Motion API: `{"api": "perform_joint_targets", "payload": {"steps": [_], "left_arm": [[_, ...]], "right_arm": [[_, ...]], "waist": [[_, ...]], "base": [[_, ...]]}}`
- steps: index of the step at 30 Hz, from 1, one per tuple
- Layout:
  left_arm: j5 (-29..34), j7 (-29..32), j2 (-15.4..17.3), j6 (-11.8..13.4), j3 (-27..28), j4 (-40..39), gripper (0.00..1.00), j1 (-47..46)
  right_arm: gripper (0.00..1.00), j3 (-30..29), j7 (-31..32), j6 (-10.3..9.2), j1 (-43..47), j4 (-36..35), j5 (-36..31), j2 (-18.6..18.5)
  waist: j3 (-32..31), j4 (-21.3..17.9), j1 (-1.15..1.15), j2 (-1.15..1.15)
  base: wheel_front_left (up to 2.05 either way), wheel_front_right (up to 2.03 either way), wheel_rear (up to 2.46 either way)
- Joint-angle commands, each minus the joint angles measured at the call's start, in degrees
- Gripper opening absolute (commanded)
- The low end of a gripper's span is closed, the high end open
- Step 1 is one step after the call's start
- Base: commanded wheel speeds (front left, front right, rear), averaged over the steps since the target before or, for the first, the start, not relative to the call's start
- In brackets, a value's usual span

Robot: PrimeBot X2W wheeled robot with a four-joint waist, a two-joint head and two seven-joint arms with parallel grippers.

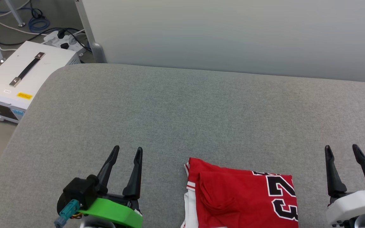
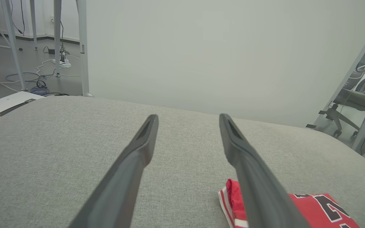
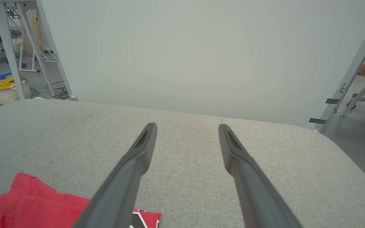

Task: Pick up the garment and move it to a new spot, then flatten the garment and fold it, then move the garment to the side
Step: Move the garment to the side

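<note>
Garment (image 1: 239,196): folded red jersey, soft knit, white striped trim, black number. It lies flat on the grey cushion (image 1: 182,110) between the grippers; its near end is cut off, so the long axis is unclear.
Left gripper (image 1: 128,148): left of the garment, apart from it, fingers spread, empty.
Right gripper (image 1: 341,147): right of the garment and seemingly the nearer, fingers spread, empty.
Beyond the garment: bare woven cushion, then a smooth pale panel (image 1: 233,34).
</note>
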Motion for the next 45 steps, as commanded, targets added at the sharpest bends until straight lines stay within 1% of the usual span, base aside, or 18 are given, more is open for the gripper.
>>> {"api": "perform_joint_targets", "payload": {"steps": [1, 5, 11, 15, 17, 22, 28, 29, 30, 31, 39, 41, 43, 45], "left_arm": [[0.2, -0.3, 0.1, -0.2, 0.0, -0.3, 1.0, 0.2], [0.2, -0.3, 0.2, -0.2, -0.5, -0.1, 1.0, -0.2], [0.1, -0.3, 0.3, -0.2, -1.2, 0.1, 1.0, -1.5], [0.0, -0.3, 0.3, -0.2, -1.5, 0.2, 1.0, -2.4], [0.0, -0.3, 0.2, -0.2, -1.7, 0.3, 1.0, -2.8], [-0.2, -0.3, 0.3, -0.2, -2.2, 0.5, 1.0, -4.0], [-0.3, -0.3, 0.4, -0.2, -2.3, 0.9, 1.0, -4.7], [-0.3, -0.3, 0.5, -0.2, -2.4, 1.1, 1.0, -4.7], [-0.3, -0.3, 0.5, -0.2, -2.4, 1.2, 1.0, -4.7], [-0.3, -0.3, 0.5, -0.2, -2.6, 1.3, 1.0, -4.7], [-0.4, -0.3, 0.9, -0.2, -3.2, 1.5, 1.0, -4.2], [-0.3, -0.3, 1.0, -0.2, -3.5, 1.3, 1.0, -3.9], [-0.3, -0.3, 1.2, -0.2, -4.1, 0.9, 1.0, -3.7], [-0.1, -0.3, 1.4, -0.2, -4.7, 0.3, 1.0, -3.6]], "right_arm": [[1.0, 0.3, 1.6, -0.04, 1.0, 0.6, 0.4, -0.1], [1.0, 1.7, 9.0, -0.04, 1.7, 1.9, 1.9, -0.5], [1.0, 4.3, 23.6, -0.04, 2.4, 3.7, 4.8, -0.5], [1.0, 4.8, 30.7, -0.04, 2.3, 4.8, 5.3, -0.3], [1.0, 4.6, 33.2, -0.04, 2.0, 5.4, 5.6, 0.0], [1.0, 5.5, 37.1, -0.04, 1.0, 7.2, 5.4, 0.5], [1.0, 9.1, 39.8, -0.04, 0.4, 10.6, 6.3, -0.1], [0.45, 9.8, 40.0, -0.04, 0.3, 11.2, 6.3, -0.4], [0.1, 10.3, 40.0, -0.04, 0.2, 11.6, 6.2, -0.8], [0.0, 10.7, 39.8, -0.04, 0.1, 12.0, 6.2, -1.2], [0.0, 12.0, 35.6, -0.04, -1.8, 12.0, 5.4, -4.0], [0.0, 12.9, 34.4, -0.04, -2.6, 11.0, 4.8, -5.6], [0.0, 14.4, 33.7, -0.04, -3.5, 9.7, 3.9, -7.9], [0.0, 15.9, 33.1, -0.04, -4.8, 8.0, 2.5, -11.1]], "waist": [[0.4, 0.1, 0.0, 0.0], [1.5, 0.5, 0.0, 0.0], [4.1, 1.5, 0.0, 0.0], [5.9, 2.3, 0.0, 0.0], [6.7, 2.7, 0.0, 0.0], [8.3, 3.6, 0.0, 0.0], [8.8, 3.9, 0.0, 0.0], [8.7, 3.9, 0.0, 0.0], [8.6, 3.9, 0.0, 0.0], [8.4, 3.8, 0.0, 0.0], [5.9, 2.0, 0.0, 0.0], [5.3, 1.1, 0.0, 0.0], [4.8, -0.2, 0.0, 0.0], [4.6, -1.8, 0.0, 0.0]], "base": [[0.0, 0.0, 0.0], [0.0, 0.0, 0.0], [0.0, 0.0, 0.0], [0.0, 0.0, 0.0], [0.0, 0.0, 0.0], [0.0, 0.0, 0.0], [0.0, 0.0, 0.0], [0.0, 0.0, 0.0], [0.0, 0.0, 0.0], [0.0, 0.0, 0.0], [0.0, 0.0, 0.0], [0.0, 0.0, 0.0], [0.0, 0.0, 0.0], [0.0, 0.0, 0.0]]}}
